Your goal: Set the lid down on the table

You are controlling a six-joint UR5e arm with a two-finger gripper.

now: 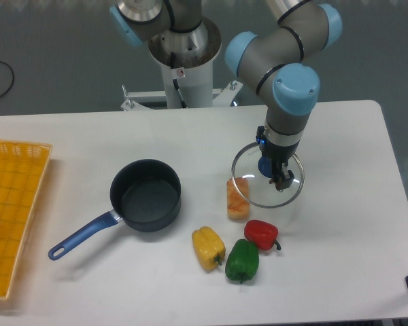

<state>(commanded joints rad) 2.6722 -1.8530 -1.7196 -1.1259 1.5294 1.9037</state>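
The lid (pixel 253 157), round clear glass with a thin metal rim, hangs right of the table's (pixel 340 224) centre. Its small blue knob (pixel 265 165) is held from above by my gripper (pixel 277 178), which is shut on it. The lid's lower-left rim overlaps the top of an orange-brown piece of bread. The rim does not touch the white tabletop. The gripper's fingers are dark and partly merged with the knob.
A dark saucepan (pixel 146 202) with a blue handle (pixel 81 236) stands open left of centre. Yellow (pixel 208 248), green (pixel 242 260) and red (pixel 261 234) peppers lie in front of the lid. A yellow mesh tray (pixel 10 217) fills the left edge.
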